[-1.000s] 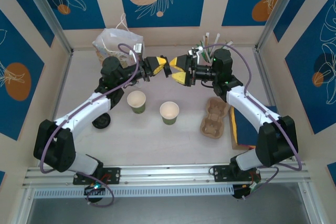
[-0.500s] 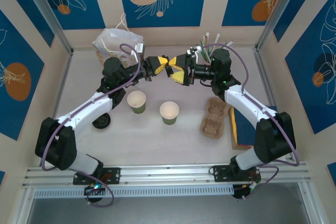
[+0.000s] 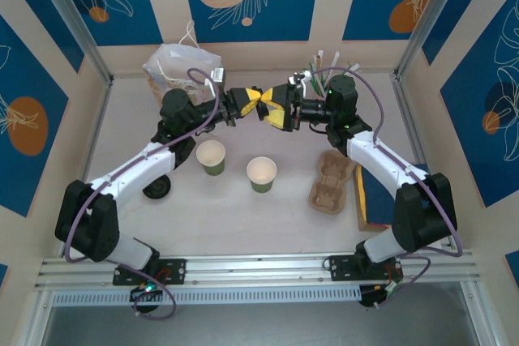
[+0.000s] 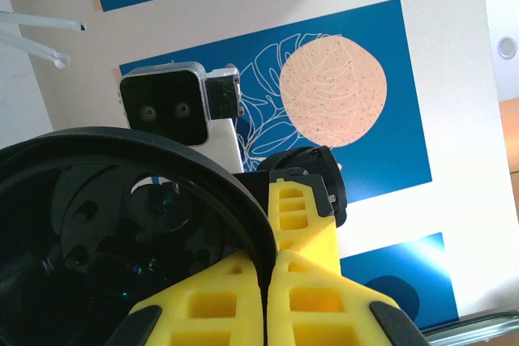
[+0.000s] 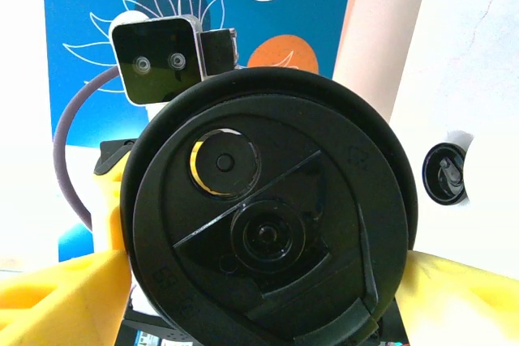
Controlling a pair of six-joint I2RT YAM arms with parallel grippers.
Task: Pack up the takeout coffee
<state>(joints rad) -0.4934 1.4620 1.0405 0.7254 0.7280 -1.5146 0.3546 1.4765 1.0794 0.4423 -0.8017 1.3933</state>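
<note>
Black lid (image 5: 268, 216) pinched in left hand (image 4: 264, 281), right hand (image 3: 276, 109) spread around it; two green cups (image 3: 211, 156) (image 3: 262, 173) below.

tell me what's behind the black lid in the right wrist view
Above the black lid peek the left arm's wrist camera and a purple cable. The lid covers most of the left gripper gripping it.

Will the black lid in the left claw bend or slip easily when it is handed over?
The black lid looks like thin moulded plastic, so it is probably light and may flex under a squeeze. Its surface looks smooth, so it could slip from the left claw, which pinches only its rim. Being round, it might roll if dropped.
</note>
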